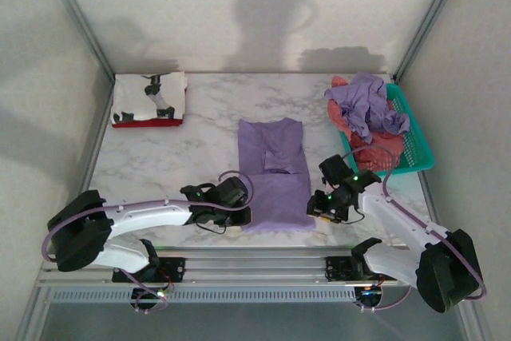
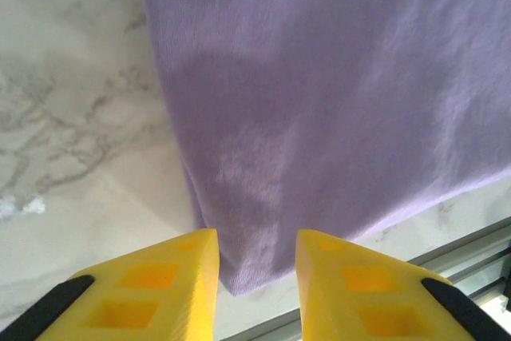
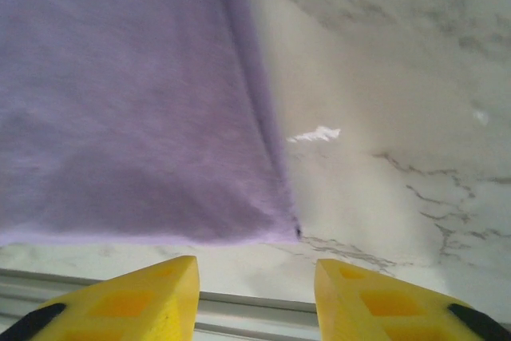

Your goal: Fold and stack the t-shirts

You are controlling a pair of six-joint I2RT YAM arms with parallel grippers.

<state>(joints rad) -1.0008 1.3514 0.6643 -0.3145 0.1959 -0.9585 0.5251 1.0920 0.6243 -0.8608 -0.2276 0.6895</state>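
Marble bench (image 1: 207, 117), near edge: left fingers (image 2: 188, 259) stand spread, the near-left corner of a folded lavender t-shirt (image 1: 275, 177) showing between them, ungripped. Right fingers (image 3: 160, 287) are spread just short of its near-right corner. Far left lies a folded white printed t-shirt (image 1: 150, 95); far right, a teal basket (image 1: 423, 157) holds a crumpled purple t-shirt (image 1: 366, 103).

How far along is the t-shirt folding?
Done: white printed t-shirt folded on a red t-shirt, far left. In hand: lavender t-shirt, folded into a strip, left tool and right tool open at its near corners. Left: crumpled lavender shirt and coral shirt in teal basket.
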